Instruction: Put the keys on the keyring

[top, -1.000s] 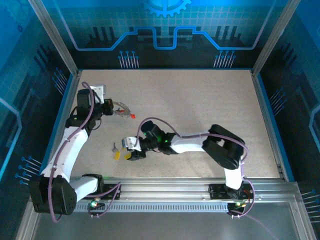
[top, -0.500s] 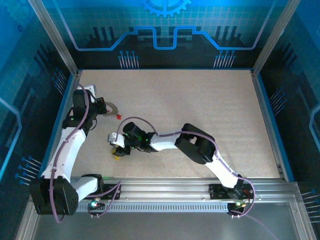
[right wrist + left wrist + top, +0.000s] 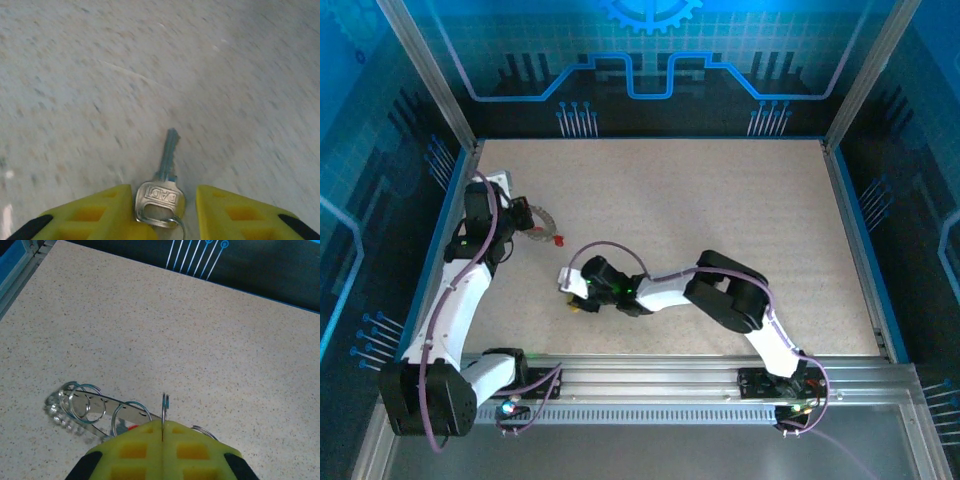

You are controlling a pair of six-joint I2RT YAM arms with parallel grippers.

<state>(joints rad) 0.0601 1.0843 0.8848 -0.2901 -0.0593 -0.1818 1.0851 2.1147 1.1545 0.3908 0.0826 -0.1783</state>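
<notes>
My left gripper (image 3: pixel 163 423) at the table's left is shut on a thin wire loop of the keyring (image 3: pixel 164 405). The rest of the keyring (image 3: pixel 545 221), a metal strip with several loops, hangs in the air just beyond the fingers. A red key (image 3: pixel 558 239) hangs at its near end. A silver key (image 3: pixel 161 192) with a small ring through its head lies between the parted fingers of my right gripper (image 3: pixel 162 189). It touches the left finger (image 3: pixel 107 207), with a gap on its right. The right gripper (image 3: pixel 572 286) is low at centre left, a yellow key (image 3: pixel 582 306) beside it.
The metal frame rail (image 3: pixel 460 170) runs close behind the left arm. The right arm (image 3: pixel 720 290) reaches leftward across the near half of the speckled table (image 3: pixel 720 200).
My right gripper slid left, then back to the right, and the silver and yellow keys came with it. The left gripper drew the keyring toward the left wall and then held still.
</notes>
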